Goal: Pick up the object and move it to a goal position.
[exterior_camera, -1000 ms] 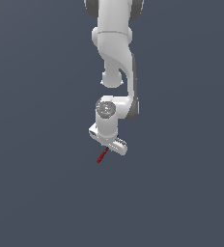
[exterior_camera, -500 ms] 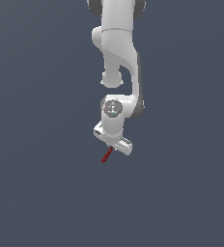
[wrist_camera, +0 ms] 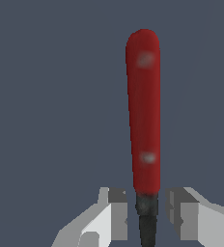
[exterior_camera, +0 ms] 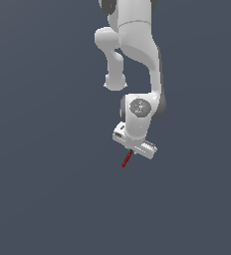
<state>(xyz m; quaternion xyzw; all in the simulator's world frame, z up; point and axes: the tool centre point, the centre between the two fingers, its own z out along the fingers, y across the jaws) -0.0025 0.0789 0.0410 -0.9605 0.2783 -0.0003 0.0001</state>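
Observation:
The object (exterior_camera: pixel 126 159) is a thin red stick with a short black end. It hangs from my gripper (exterior_camera: pixel 132 151) above the plain dark ground and slants down toward the exterior view's left. In the wrist view the red shaft (wrist_camera: pixel 143 111) points toward the top of the picture. Its black end (wrist_camera: pixel 147 217) sits between my two grey fingers (wrist_camera: pixel 116 212). My gripper (wrist_camera: pixel 147 214) is shut on the object at the black end. The black end runs on out of the bottom of the wrist view.
The white arm (exterior_camera: pixel 135 45) comes down from the top of the exterior view. Plain dark grey ground (exterior_camera: pixel 38 199) lies all around. No goal marker shows.
The gripper has moved toward the exterior view's right with the object still in it, at about the same height.

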